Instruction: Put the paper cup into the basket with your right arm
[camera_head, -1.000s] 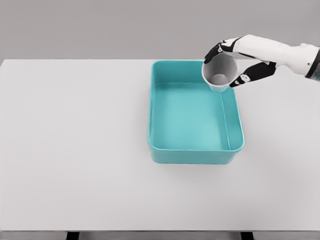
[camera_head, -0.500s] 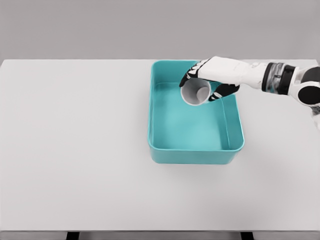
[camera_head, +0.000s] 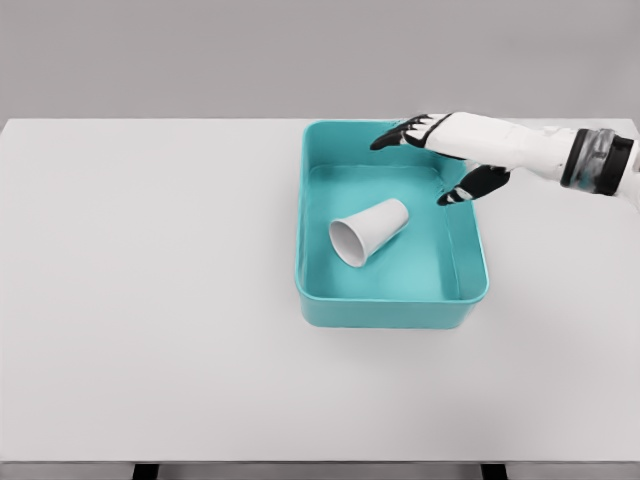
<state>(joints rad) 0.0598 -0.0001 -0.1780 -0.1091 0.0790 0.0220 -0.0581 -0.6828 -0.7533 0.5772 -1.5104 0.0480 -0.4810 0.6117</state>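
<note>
A white paper cup (camera_head: 367, 230) lies on its side inside the teal basket (camera_head: 315, 300), its mouth turned toward the lower left. My right hand (camera_head: 420, 160) hovers over the basket's far right part, above and to the right of the cup and apart from it. Its fingers (camera_head: 395, 136) are spread, the thumb points down near the right wall, and it holds nothing. The right forearm reaches in from the right edge. The left arm does not show.
The basket stands on a white table (camera_head: 150, 300), right of the middle and near the far edge. A grey wall lies behind the table. The table's front edge runs along the bottom of the picture.
My right hand carried the cup leftward over the basket, then let go of it. The cup dropped and now lies on the basket floor; the hand has drawn back to the right.
</note>
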